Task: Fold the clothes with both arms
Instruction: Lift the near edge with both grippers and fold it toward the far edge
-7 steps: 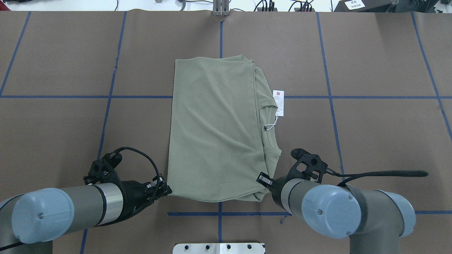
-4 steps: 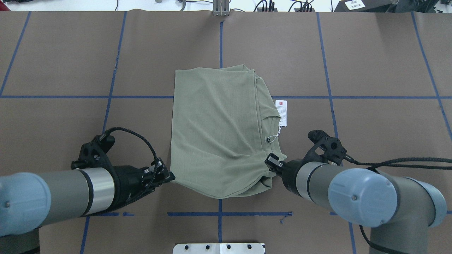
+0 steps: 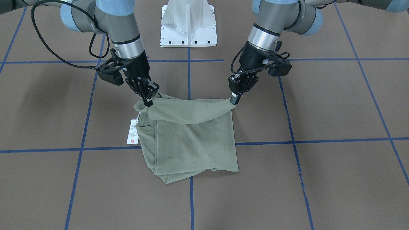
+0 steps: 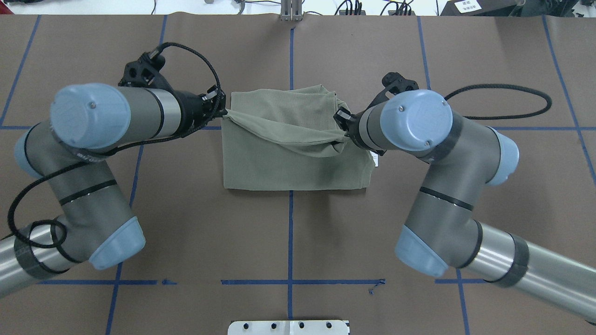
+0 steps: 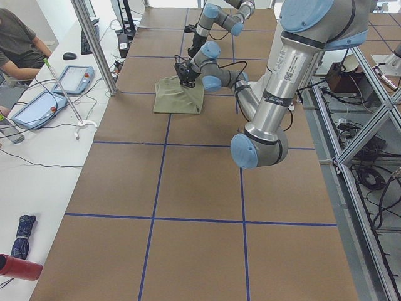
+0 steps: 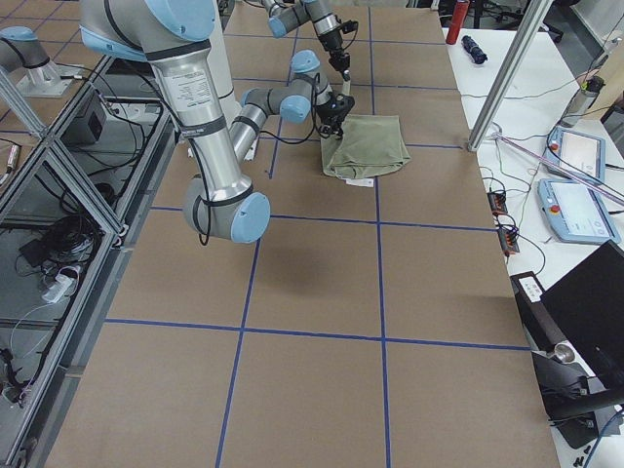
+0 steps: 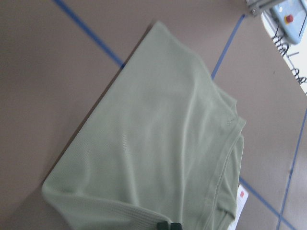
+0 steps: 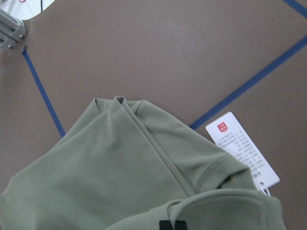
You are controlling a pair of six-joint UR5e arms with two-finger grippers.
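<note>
Shirt point(image 3: 195, 143) was seen folded mid-table point(image 3: 319, 105), over a tape-line crossing. One edge was held up off the rest, cloth sagging between two pinched corners. Left hand point(image 3: 235, 98) was clamped on one corner, right hand point(image 3: 149, 101) on the other. Tag point(image 3: 132, 136) was shown in full beside the shirt in the front view; in the overhead view it was almost wholly hidden under the right arm. In the wrist views only a dark sliver of each hand was caught at the bottom edge.
</note>
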